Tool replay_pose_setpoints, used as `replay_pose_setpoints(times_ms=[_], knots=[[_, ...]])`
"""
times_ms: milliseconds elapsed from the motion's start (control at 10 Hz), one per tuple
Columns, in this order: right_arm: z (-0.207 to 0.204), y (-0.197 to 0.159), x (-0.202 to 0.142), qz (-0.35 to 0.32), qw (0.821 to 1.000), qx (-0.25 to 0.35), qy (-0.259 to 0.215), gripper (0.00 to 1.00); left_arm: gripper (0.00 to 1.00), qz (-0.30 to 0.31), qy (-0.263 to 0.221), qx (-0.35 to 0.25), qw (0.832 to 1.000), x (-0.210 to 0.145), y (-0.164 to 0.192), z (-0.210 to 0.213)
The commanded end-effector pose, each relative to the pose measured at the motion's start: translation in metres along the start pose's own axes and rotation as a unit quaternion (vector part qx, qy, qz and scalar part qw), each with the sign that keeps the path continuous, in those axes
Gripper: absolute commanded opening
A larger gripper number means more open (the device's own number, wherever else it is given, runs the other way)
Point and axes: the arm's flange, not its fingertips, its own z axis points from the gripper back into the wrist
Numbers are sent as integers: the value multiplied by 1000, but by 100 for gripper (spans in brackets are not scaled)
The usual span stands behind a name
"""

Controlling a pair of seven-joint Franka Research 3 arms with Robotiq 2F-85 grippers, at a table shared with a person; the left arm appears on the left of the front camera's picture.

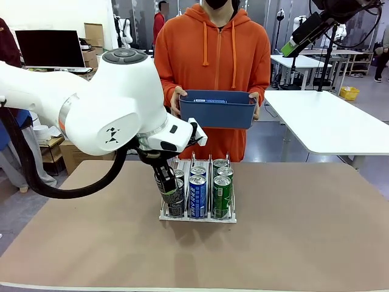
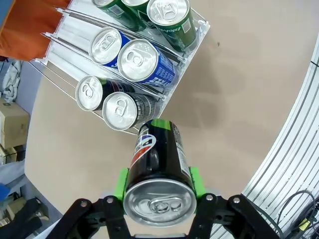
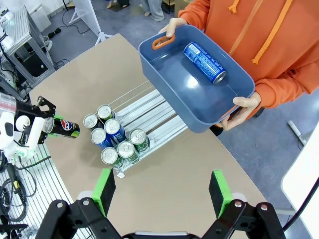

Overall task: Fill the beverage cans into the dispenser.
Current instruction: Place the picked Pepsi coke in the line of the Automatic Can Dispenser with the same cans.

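Note:
My left gripper (image 2: 158,183) is shut on a dark beverage can (image 2: 158,162), which it holds tilted just in front of the dispenser's (image 1: 198,218) left lane. That gripper and its can (image 3: 62,128) also appear in the right wrist view. Several cans stand at the front of the dispenser (image 2: 65,31): dark cans (image 2: 119,110) in one lane, blue ones (image 1: 197,196) in the middle, green ones (image 1: 222,190) on the right. One blue can (image 3: 205,62) lies in the bin. My right gripper (image 3: 162,191) is open, high above the table.
Across the table, a person in an orange hoodie holds a blue plastic bin (image 1: 217,115) with both hands, just behind the dispenser. The brown table top (image 1: 304,231) lies bare to the right and in front. A white table (image 1: 328,121) stands behind on the right.

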Motion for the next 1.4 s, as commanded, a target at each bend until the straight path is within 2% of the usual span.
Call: replay_pose_setpoints(times_ms=[0,200,800,1300], knots=[[0,0,0,1,1000,0,1,100,58,7,-6,2,1000,-1,0,14],[0,0,0,1,1000,0,1,100,58,7,-6,2,1000,-1,0,14],[0,0,0,1,1000,0,1,100,58,-2,0,15,1000,10,0,-21],[0,0,0,1,1000,0,1,100,58,-9,8,-10,1000,5,-1,-26]])
